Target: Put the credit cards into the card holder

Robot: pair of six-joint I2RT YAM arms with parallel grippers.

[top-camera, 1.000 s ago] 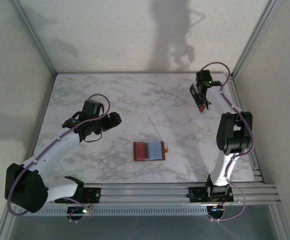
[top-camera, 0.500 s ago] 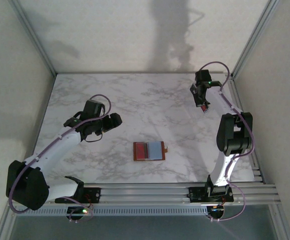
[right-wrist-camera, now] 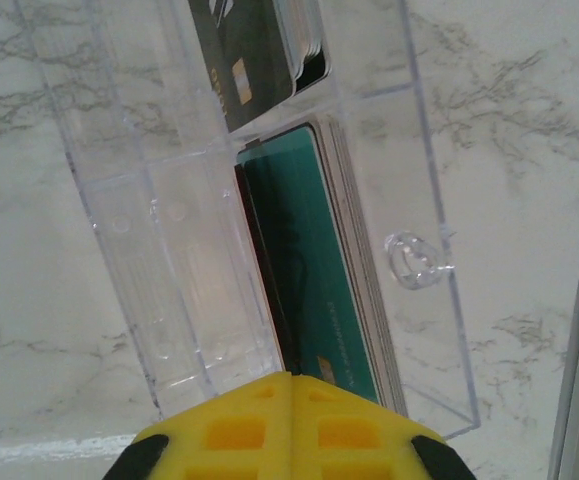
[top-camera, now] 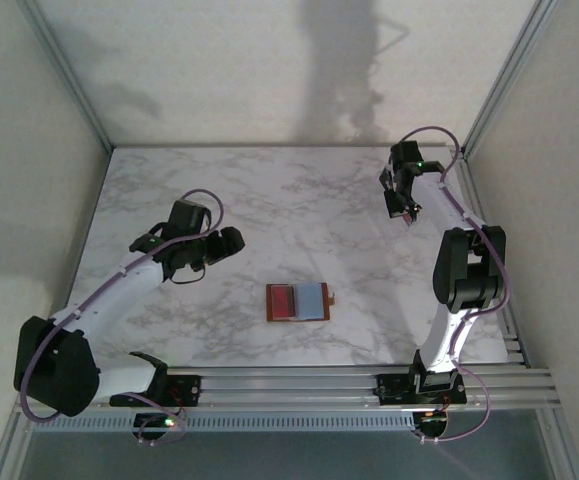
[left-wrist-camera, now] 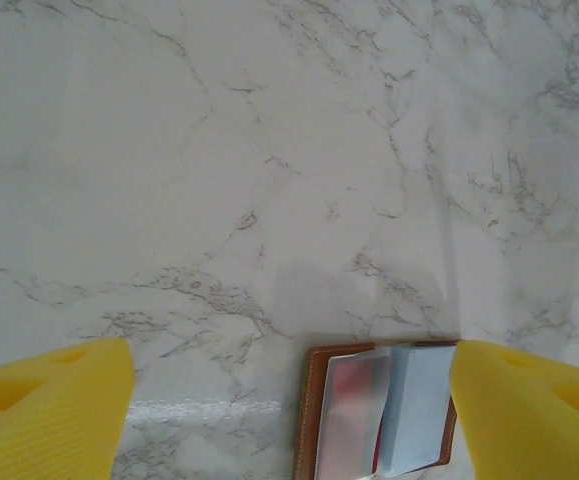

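No legible text, brand, number or sign is present. The teal card (right-wrist-camera: 314, 270) standing in the clear tray (right-wrist-camera: 169, 250) carries one line of small print along its long edge; its characters are too blurred to read.

card holder (left-wrist-camera: 307, 420): brown, open flat | red card (top-camera: 283, 301), pale blue card (left-wrist-camera: 419, 405): side-by-side on it | teal card (right-wrist-camera: 309, 260): stacked apart

place: robot lab test cell | evidence: two white arms (top-camera: 109, 290) bolted to a metal rail (top-camera: 299, 385) at the edge of a marble-pattern table (top-camera: 299, 210) | aluminium frame posts (top-camera: 64, 75) and plain white walls (top-camera: 219, 70) box it in | purple cables (top-camera: 201, 195) along the arms
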